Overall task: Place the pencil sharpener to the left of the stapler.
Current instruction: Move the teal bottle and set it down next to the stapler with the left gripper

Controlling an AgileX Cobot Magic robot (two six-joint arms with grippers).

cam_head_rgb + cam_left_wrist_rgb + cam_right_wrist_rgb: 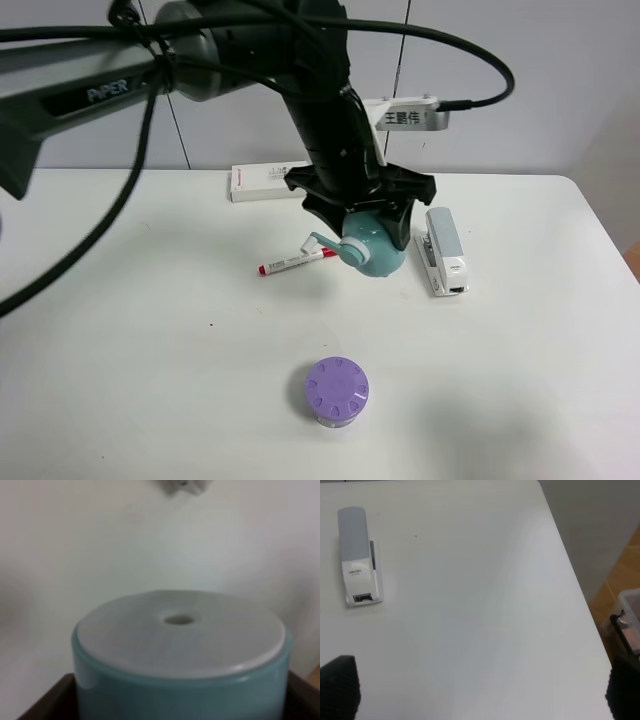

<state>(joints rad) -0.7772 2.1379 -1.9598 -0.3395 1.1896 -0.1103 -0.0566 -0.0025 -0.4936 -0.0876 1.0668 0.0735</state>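
Note:
The mint-teal pencil sharpener point(380, 252) sits between the fingers of my left gripper point(368, 226), which is shut on it from above. Its pale crank handle point(322, 243) points left. The sharpener is just left of the white stapler point(443, 250) with a small gap between them; I cannot tell whether it touches the table. In the left wrist view the sharpener point(180, 645) fills the lower half, with dark fingers point(47, 702) at its sides. The right wrist view shows the stapler point(359, 555) lying flat and my right gripper point(480, 692) open, well apart from it.
A red-capped marker point(297, 262) lies just left of the sharpener. A white rectangular box point(265, 180) lies at the back and a purple lidded jar point(337, 392) near the front. The table's right edge point(570, 580) is well away from the stapler, with a clear bin point(631, 615) on the floor beyond.

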